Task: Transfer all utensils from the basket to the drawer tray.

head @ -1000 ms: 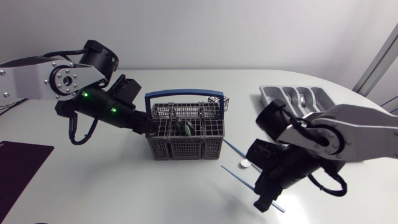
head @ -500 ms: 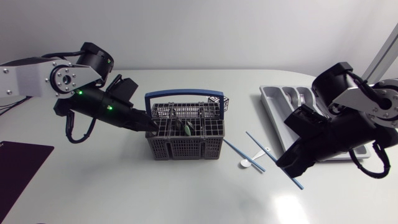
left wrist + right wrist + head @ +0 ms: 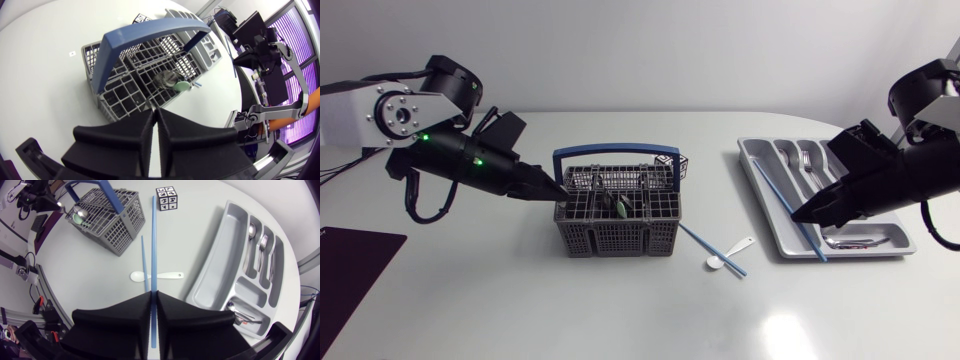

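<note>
Clamping a blue chopstick (image 3: 152, 240) tight between both fingers, the right claw (image 3: 798, 215) is hanging above the table. In the overhead view the stick is lying slantwise across the left side of the grey drawer tray (image 3: 225, 250). Under the claw, a second blue chopstick (image 3: 712, 250) and a white spoon (image 3: 730, 253) are lying loose on the tabletop, touching each other, between the tray and the basket (image 3: 620, 238). Forks (image 3: 805, 158) and a metal spoon (image 3: 855, 240) are sitting in the tray's compartments.

Further over, the grey wire basket is standing upright with its blue handle (image 3: 615, 150) arching above it. A green-handled utensil (image 3: 172, 80) is resting inside one of its middle cells. The left claw (image 3: 556, 191) is pointing at the basket's left rim, its fingers pressed narrow with only a sliver between them. Whether anything is pinched there is impossible to tell. A black-and-white marker cube (image 3: 166, 198) is sitting on the table beyond the basket.
</note>
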